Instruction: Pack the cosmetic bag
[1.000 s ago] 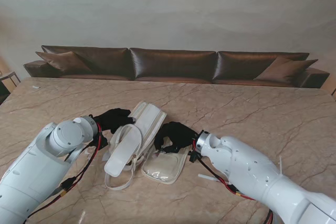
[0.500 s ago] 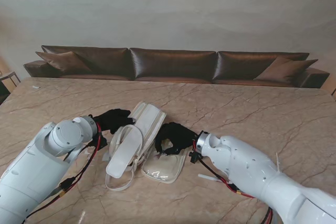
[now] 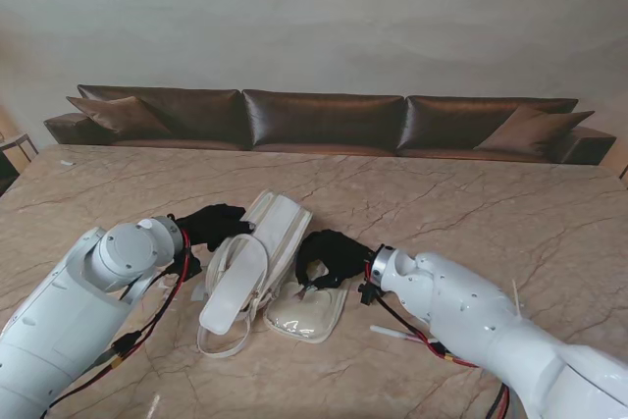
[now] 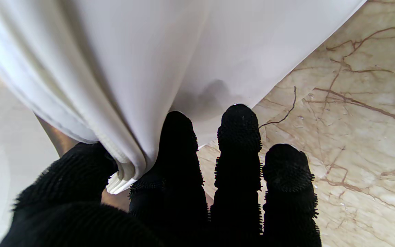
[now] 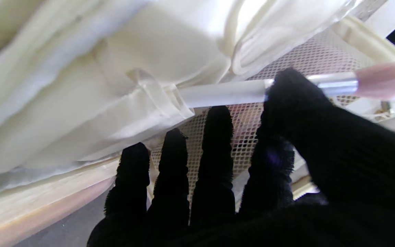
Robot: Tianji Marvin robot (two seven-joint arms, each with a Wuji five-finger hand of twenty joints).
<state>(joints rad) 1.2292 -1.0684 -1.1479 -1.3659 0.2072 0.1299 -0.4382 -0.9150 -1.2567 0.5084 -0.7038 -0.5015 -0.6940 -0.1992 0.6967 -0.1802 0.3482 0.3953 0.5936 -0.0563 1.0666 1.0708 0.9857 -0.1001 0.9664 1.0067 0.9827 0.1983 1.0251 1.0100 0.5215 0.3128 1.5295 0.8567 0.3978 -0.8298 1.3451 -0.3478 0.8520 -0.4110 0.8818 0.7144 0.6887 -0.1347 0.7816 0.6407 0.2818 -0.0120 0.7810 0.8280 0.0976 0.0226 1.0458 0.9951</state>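
A cream cosmetics bag [image 3: 265, 262] lies unfolded on the marble table between both arms. My left hand [image 3: 209, 223], in a black glove, pinches the bag's folded edge [image 4: 125, 164] between thumb and index finger. My right hand [image 3: 329, 254] rests on the bag's right side, over its mesh pocket [image 5: 300, 58]. There its thumb and index finger hold a makeup brush [image 5: 238, 92] with a white handle, silver ferrule and pink bristles; the handle end is slid under a cream fabric strap [image 5: 163, 97] of the bag.
A clear-fronted pouch section [image 3: 306, 313] of the bag lies nearest to me. A thin white stick [image 3: 392, 333] lies on the table by my right forearm. A brown sofa [image 3: 324, 120] runs along the far edge of the table [image 3: 471, 203].
My right hand and forearm have shifted slightly right and away from me over the bag. The raised flap in my left hand has moved a little. The left arm stays put.
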